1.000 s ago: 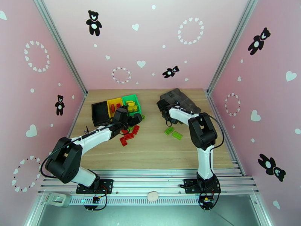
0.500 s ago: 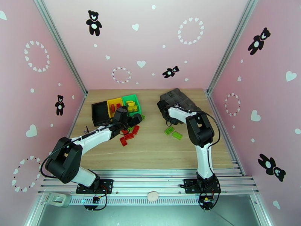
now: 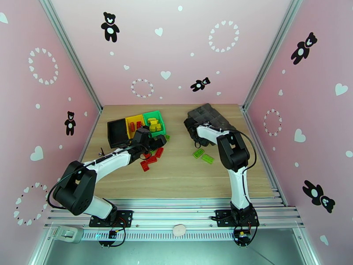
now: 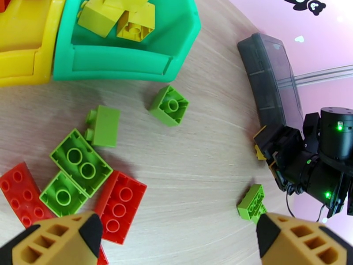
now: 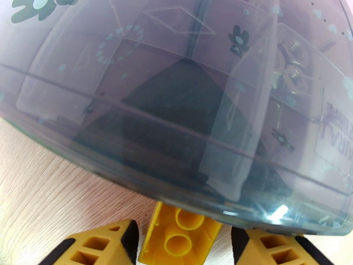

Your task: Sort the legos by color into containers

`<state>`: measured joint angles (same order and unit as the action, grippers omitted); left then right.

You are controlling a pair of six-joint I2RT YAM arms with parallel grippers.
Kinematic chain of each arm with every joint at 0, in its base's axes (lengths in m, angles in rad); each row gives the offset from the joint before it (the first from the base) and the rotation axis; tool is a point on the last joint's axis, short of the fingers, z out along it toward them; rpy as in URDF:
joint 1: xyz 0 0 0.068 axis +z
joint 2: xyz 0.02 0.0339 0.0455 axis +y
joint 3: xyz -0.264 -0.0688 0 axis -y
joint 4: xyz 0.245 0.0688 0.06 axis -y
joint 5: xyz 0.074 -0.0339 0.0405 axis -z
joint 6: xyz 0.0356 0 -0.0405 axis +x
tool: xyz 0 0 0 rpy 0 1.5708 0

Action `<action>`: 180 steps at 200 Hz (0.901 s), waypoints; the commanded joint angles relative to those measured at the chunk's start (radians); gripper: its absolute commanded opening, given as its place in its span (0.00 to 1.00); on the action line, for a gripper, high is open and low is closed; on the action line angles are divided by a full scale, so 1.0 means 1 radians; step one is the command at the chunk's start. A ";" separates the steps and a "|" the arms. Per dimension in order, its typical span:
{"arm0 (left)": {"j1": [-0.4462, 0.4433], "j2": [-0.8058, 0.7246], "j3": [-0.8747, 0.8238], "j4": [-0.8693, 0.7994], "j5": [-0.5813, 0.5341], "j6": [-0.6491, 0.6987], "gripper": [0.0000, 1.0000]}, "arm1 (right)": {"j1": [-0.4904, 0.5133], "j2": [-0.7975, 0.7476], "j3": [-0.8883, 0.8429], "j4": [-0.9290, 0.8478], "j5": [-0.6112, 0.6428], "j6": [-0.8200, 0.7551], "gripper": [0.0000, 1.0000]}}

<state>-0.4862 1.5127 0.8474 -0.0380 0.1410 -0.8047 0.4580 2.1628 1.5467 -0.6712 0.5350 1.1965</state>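
- A yellow brick (image 5: 176,228) lies on the table (image 5: 53,204), tight against the dark grey tray (image 5: 176,107).
- The right gripper (image 5: 184,244) has its jaws close on either side of it; I cannot tell if they grip.
- Loose red bricks (image 4: 119,204) and green bricks (image 4: 79,160) lie near the green bin (image 4: 119,62), below the left gripper (image 4: 178,226), whose jaws are spread wide and empty.

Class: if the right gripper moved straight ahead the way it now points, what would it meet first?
The right gripper would first meet the yellow lego lying between its fingers. The dark grey tray stands just behind the lego, though depth is unclear.
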 commanded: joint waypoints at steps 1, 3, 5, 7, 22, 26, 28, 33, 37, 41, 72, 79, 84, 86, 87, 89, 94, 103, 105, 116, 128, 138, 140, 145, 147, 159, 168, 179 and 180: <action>-0.005 -0.031 -0.010 -0.009 -0.011 0.013 0.98 | -0.006 -0.006 -0.032 -0.002 0.053 0.044 0.54; -0.004 -0.033 -0.010 -0.009 -0.011 0.012 0.98 | -0.006 -0.008 -0.034 0.000 0.053 0.044 0.54; -0.004 -0.034 -0.011 -0.010 -0.011 0.012 0.98 | -0.007 -0.008 -0.037 0.001 0.053 0.044 0.53; -0.004 -0.034 -0.010 -0.010 -0.011 0.012 0.98 | -0.007 -0.011 -0.039 0.002 0.053 0.046 0.53; -0.004 -0.039 -0.011 -0.012 -0.013 0.012 0.98 | -0.006 -0.020 -0.056 0.012 0.054 0.044 0.49; -0.006 -0.040 -0.010 -0.013 -0.015 0.013 0.98 | -0.005 -0.023 -0.062 0.015 0.053 0.044 0.48; -0.006 -0.041 -0.010 -0.013 -0.014 0.013 0.98 | -0.006 -0.024 -0.063 0.017 0.053 0.043 0.47; -0.004 -0.042 -0.011 -0.015 -0.015 0.013 0.98 | -0.007 -0.027 -0.067 0.019 0.053 0.043 0.46; -0.005 -0.045 -0.011 -0.016 -0.015 0.013 0.98 | -0.006 -0.030 -0.072 0.020 0.053 0.043 0.45; -0.005 -0.046 -0.011 -0.018 -0.017 0.014 0.98 | -0.007 -0.034 -0.075 0.019 0.053 0.043 0.44; -0.003 -0.061 -0.007 -0.035 -0.030 0.020 0.98 | 0.009 -0.070 -0.099 0.023 0.067 0.033 0.42; -0.004 -0.067 -0.005 -0.042 -0.035 0.022 0.98 | 0.017 -0.080 -0.105 0.025 0.069 0.028 0.41; -0.001 -0.072 -0.004 -0.047 -0.041 0.024 0.98 | 0.023 -0.088 -0.109 0.028 0.072 0.023 0.39; -0.001 -0.073 -0.004 -0.048 -0.042 0.024 0.98 | 0.025 -0.092 -0.110 0.029 0.073 0.020 0.39; -0.001 -0.074 -0.004 -0.049 -0.043 0.024 0.98 | 0.026 -0.093 -0.111 0.030 0.073 0.018 0.39; 0.002 -0.076 -0.003 -0.052 -0.043 0.025 0.98 | 0.029 -0.098 -0.114 0.031 0.075 0.016 0.38; 0.006 -0.081 -0.002 -0.055 -0.045 0.027 0.98 | 0.039 -0.106 -0.118 0.035 0.078 0.011 0.38; 0.015 -0.091 0.001 -0.065 -0.047 0.032 0.98 | 0.053 -0.120 -0.124 0.042 0.082 -0.004 0.36; 0.018 -0.092 0.002 -0.067 -0.047 0.032 0.98 | 0.057 -0.123 -0.126 0.043 0.084 -0.008 0.36; 0.038 -0.103 0.005 -0.077 -0.042 0.037 0.98 | 0.080 -0.137 -0.129 0.051 0.091 -0.030 0.34; 0.068 -0.116 0.008 -0.088 -0.033 0.039 0.98 | 0.103 -0.150 -0.127 0.064 0.095 -0.070 0.30; 0.094 -0.128 0.010 -0.096 -0.023 0.042 0.98 | 0.122 -0.161 -0.128 0.080 0.095 -0.102 0.28; 0.099 -0.130 0.010 -0.098 -0.021 0.043 0.98 | 0.126 -0.163 -0.129 0.084 0.095 -0.110 0.27; 0.112 -0.134 0.011 -0.102 -0.017 0.045 0.98 | 0.135 -0.168 -0.129 0.094 0.096 -0.126 0.26; 0.115 -0.138 0.011 -0.103 -0.017 0.045 0.98 | 0.137 -0.170 -0.129 0.098 0.096 -0.135 0.26; 0.145 -0.154 0.012 -0.114 -0.012 0.050 0.99 | 0.156 -0.180 -0.128 0.132 0.086 -0.196 0.23; 0.167 -0.164 0.012 -0.120 -0.005 0.051 0.98 | 0.167 -0.185 -0.125 0.159 0.066 -0.237 0.21; 0.194 -0.174 0.008 -0.123 0.007 0.051 0.98 | 0.178 -0.192 -0.125 0.205 0.031 -0.291 0.19; 0.195 -0.174 0.008 -0.123 0.007 0.051 0.98 | 0.179 -0.192 -0.125 0.210 0.027 -0.296 0.19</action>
<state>-0.3351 1.3762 0.8474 -0.1249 0.1211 -0.7773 0.6201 2.0201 1.4273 -0.5491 0.5900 1.0401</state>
